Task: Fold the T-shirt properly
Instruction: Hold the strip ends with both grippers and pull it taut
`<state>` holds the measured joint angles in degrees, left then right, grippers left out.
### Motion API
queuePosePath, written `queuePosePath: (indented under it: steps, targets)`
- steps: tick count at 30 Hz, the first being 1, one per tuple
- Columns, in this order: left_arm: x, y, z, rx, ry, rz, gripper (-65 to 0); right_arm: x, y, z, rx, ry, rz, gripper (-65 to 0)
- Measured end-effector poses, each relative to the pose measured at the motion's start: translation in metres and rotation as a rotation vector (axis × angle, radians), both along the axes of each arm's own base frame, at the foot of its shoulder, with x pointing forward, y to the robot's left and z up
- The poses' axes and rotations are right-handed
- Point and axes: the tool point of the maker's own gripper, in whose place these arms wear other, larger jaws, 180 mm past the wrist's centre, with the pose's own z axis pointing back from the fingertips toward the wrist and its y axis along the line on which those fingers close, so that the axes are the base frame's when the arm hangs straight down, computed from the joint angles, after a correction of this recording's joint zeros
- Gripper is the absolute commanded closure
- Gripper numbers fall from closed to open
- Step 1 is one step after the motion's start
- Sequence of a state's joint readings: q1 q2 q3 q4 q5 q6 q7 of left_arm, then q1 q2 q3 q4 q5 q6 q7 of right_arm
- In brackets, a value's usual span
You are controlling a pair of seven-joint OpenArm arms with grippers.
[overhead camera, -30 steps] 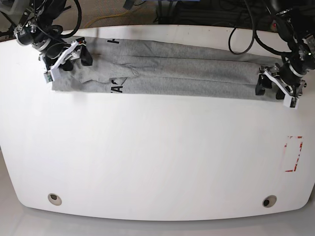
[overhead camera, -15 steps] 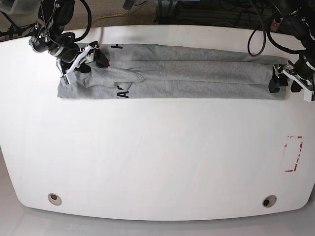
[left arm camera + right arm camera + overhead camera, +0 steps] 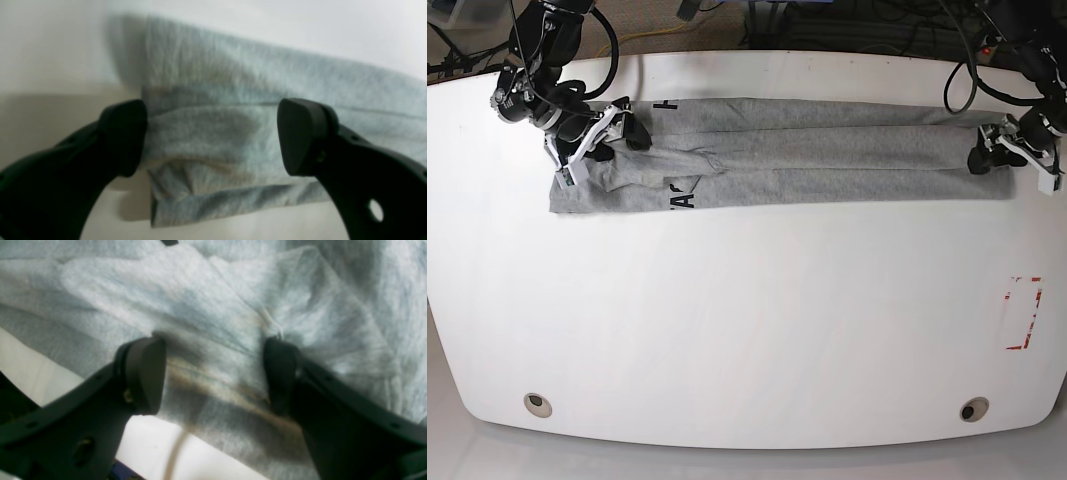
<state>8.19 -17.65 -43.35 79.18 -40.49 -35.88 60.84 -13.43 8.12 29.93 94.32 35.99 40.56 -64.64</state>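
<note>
Tabletop: white, smooth, rounded corners; two round holes near the front edge; a red-marked rectangle at one side.

T-shirt: heather-grey soft knit, folded lengthwise into a long narrow band lying flat across the far part of the tabletop. Layered edges run along its length; black block lettering shows partly near one end; creases gather at that end.

Right gripper: black curved jaws standing well apart, released, over the rumpled lettered end of the T-shirt; how near the tips are to the cloth, and whether they press it, cannot be told. No cloth is pinched between them.

Left gripper: black matte jaws spread wide, released, straddling the squared, layered end of the T-shirt, with nothing clamped.
</note>
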Motion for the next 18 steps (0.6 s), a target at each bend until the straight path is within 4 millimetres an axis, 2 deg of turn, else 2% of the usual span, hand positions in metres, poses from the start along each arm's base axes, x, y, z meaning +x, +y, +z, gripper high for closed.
queuePosePath:
  steps: [8,14,16,18]
  targets:
    - [-0.018,0.008,-0.011,0.062,0.064,-0.003,-57.9,0.001,0.000,0.000,0.000,-0.001,0.000,-43.3]
    - [-0.041,0.022,-0.007,0.114,0.098,0.020,-57.9,0.001,0.000,0.000,-0.001,-0.001,0.001,-43.3]
    - [-0.043,0.023,-0.009,0.127,0.119,0.011,-57.9,0.001,0.000,0.000,0.000,-0.001,0.000,-43.3]
    - [-0.035,0.016,-0.010,0.110,0.101,-0.006,-57.9,0.001,0.000,0.000,-0.003,0.000,0.000,-43.3]
